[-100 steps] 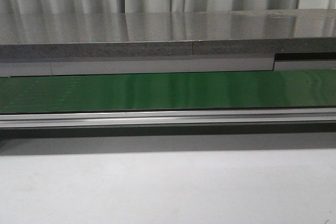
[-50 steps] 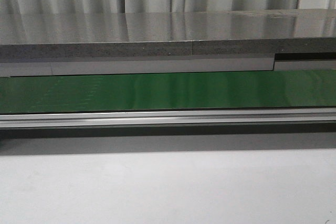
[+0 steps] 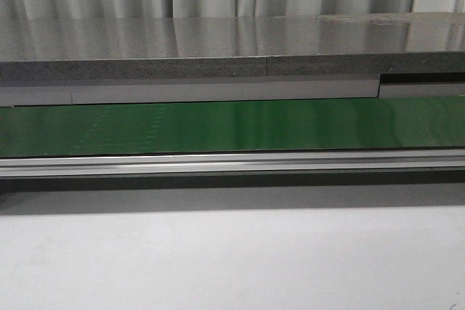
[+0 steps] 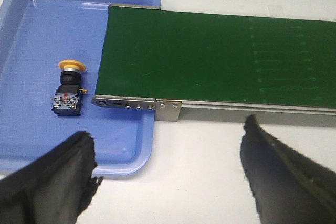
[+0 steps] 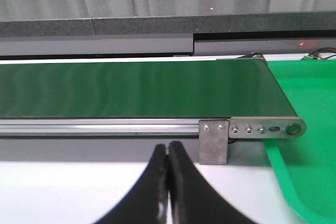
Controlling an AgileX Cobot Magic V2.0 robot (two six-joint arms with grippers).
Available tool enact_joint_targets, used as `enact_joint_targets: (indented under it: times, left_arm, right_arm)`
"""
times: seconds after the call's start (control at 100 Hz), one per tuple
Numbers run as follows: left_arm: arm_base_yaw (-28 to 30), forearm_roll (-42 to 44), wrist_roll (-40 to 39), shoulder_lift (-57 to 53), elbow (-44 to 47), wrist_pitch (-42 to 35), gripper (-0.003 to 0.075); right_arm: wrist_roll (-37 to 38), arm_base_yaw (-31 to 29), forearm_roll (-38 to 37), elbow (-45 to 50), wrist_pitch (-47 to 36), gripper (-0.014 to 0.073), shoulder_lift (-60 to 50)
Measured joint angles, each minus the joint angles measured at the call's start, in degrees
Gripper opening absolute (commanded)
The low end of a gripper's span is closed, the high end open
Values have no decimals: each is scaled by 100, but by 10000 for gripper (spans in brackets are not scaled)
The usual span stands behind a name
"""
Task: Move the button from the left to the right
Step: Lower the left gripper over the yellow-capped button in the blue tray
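The button (image 4: 68, 88), an orange-yellow mushroom cap on a black blocky body with a small blue-red mark, lies on its side in the blue tray (image 4: 31, 35) in the left wrist view, beside the end of the green conveyor belt (image 4: 220, 59). My left gripper (image 4: 168, 140) is open and empty above the white table, near the tray's corner and short of the button. My right gripper (image 5: 168, 153) is shut and empty in front of the belt's other end (image 5: 157, 87). Neither gripper nor the button shows in the front view.
The green belt (image 3: 232, 125) with its aluminium rail (image 3: 232, 163) runs across the front view, a grey bench (image 3: 218, 49) behind it. A green tray (image 5: 310, 145) lies at the belt's right end. A metal bracket (image 5: 214, 142) stands by the right gripper.
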Motion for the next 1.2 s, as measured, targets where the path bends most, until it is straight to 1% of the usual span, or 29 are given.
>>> enact_joint_targets:
  times: [0.12,0.24,0.43,0.57,0.69,0.92,1.06,1.2]
  left_arm:
    - [97,283,-193,140,-37,0,567]
    - [472,532,-254,513,-176,0,567]
    - [1204,593,-259,1560,-667,-149,567]
    - [1545,593,-162,2465,-1191,-173,567]
    - [1671,593,-53,3316,-1697,-173,567]
    - [1681,602,273,4917,-2721,46,567]
    - [1681,602,456,5706,-3308,226,567]
    - [1694,592,551,6272,-3731,336,567]
  right_arm:
    - [0,0,0,0,0,-66,0]
    - [0,0,0,0,0,-66,0]
    - [0,0,0,0,0,-66,0]
    - [0,0,0,0,0,-66,0]
    - [0,0,0,0,0,-66,0]
    - [0,0,0,0,0,-66,0]
    - [0,0,0,0,0,-66,0]
    - [0,0,0,0,0,-66,0]
